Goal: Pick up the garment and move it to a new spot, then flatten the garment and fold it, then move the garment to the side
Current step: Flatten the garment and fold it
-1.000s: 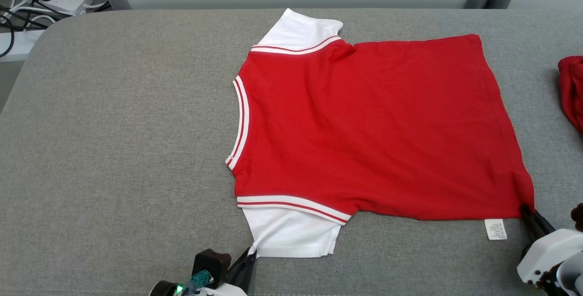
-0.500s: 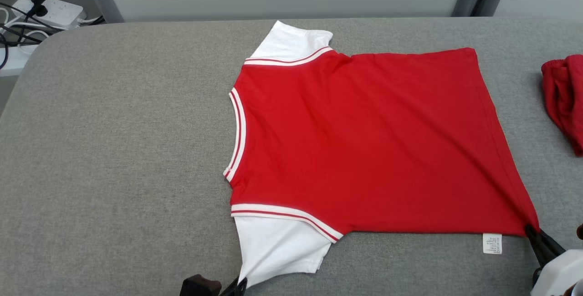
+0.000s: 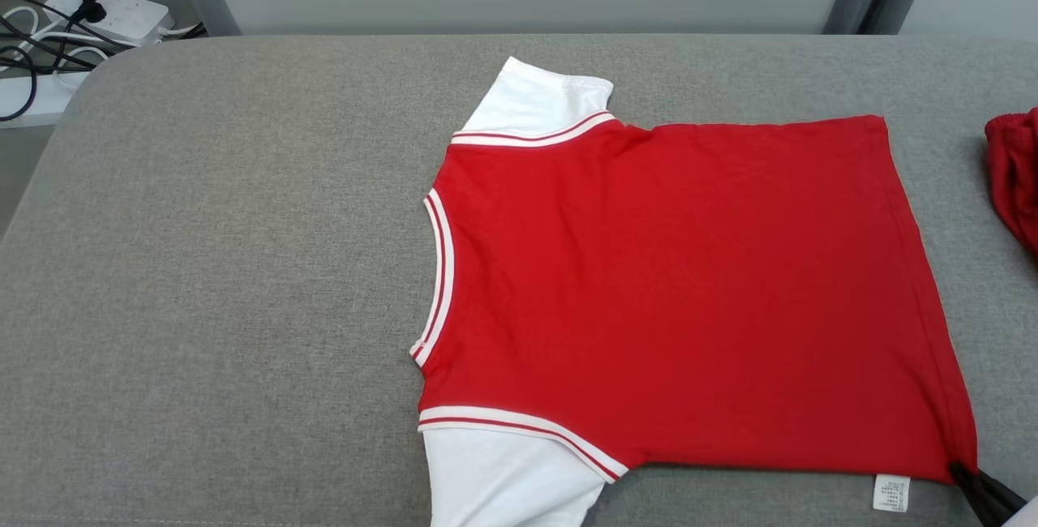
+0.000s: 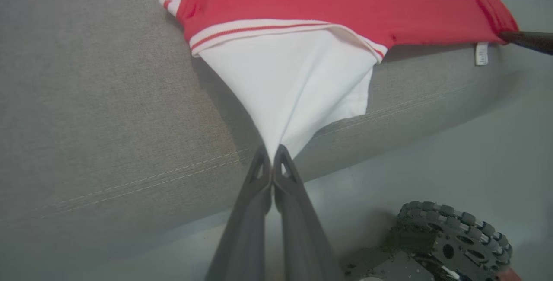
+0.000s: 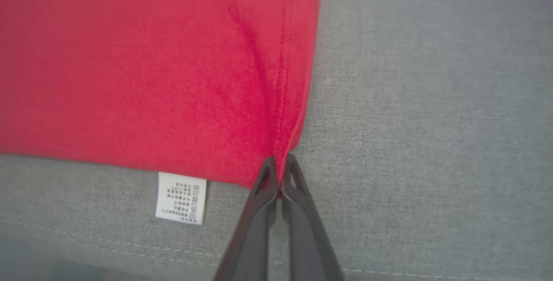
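Observation:
The garment point(image 3: 673, 292) is a red T-shirt with white sleeves and striped trim, spread flat on the grey table with its neck to the left. My left gripper point(image 4: 272, 150) is shut on the cuff of the near white sleeve point(image 4: 289, 82), which it stretches into a point over the table's front edge. My right gripper point(image 5: 280, 164) is shut on the near hem corner of the garment point(image 5: 151, 65), beside its white care label point(image 5: 180, 197). In the head view the right gripper point(image 3: 967, 472) pinches that corner at the bottom right.
A second red cloth point(image 3: 1015, 174) lies at the table's right edge. A power strip with cables point(image 3: 89, 12) sits off the table's far left corner. The robot's wheeled base point(image 4: 449, 242) shows below the table's front edge point(image 4: 129, 181).
The shirt has slid toward the table's near edge, drawn by both grippers, and lies smoother. The head camera has shifted, and the left gripper has risen and moved out of the picture.

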`<state>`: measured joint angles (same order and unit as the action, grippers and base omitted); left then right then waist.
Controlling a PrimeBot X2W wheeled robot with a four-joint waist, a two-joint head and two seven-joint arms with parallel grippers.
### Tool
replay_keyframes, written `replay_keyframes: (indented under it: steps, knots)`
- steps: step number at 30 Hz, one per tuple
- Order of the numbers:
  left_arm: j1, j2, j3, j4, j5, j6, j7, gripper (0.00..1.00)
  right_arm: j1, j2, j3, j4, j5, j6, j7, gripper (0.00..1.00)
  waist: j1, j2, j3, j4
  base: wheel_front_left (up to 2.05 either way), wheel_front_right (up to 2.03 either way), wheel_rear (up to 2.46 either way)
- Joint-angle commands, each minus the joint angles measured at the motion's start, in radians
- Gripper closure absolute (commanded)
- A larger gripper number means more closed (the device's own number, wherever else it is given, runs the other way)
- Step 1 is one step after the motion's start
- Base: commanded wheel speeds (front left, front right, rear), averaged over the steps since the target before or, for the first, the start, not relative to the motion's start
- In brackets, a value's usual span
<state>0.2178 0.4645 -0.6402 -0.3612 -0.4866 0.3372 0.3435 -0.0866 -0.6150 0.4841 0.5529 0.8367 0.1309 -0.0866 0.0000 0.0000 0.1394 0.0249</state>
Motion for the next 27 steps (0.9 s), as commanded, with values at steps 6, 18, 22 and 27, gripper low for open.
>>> replay_keyframes:
  steps: [6, 18, 22, 27]
  knots:
    - [0.010, 0.013, 0.053, -0.098, -0.046, 0.014, 0.000, 1.00, 0.077, -0.069, -0.090, -0.124, 0.009, 0.000, 0.051, 1.00, 0.0000, 0.0000, 0.012, -0.006, 0.00, 0.00, 0.00]
    - [-0.144, -0.053, 0.136, -0.070, -0.069, -0.007, -0.090, 1.00, 0.060, -0.036, -0.289, -0.250, -0.061, 0.000, 0.212, 1.00, 0.0000, 0.0000, 0.026, -0.025, 0.00, 0.00, 0.00]
    - [-0.210, -0.079, 0.152, -0.034, -0.086, -0.029, -0.111, 1.00, 0.019, -0.025, -0.322, -0.264, -0.089, 0.000, 0.273, 1.00, 0.0000, 0.0000, 0.032, -0.023, 0.00, 0.00, 0.00]
    - [-0.297, -0.104, 0.153, 0.027, -0.087, -0.062, -0.131, 1.00, -0.039, -0.012, -0.325, -0.262, -0.099, 0.000, 0.323, 1.00, 0.0000, 0.0000, 0.040, -0.021, 0.00, 0.00, 0.00]
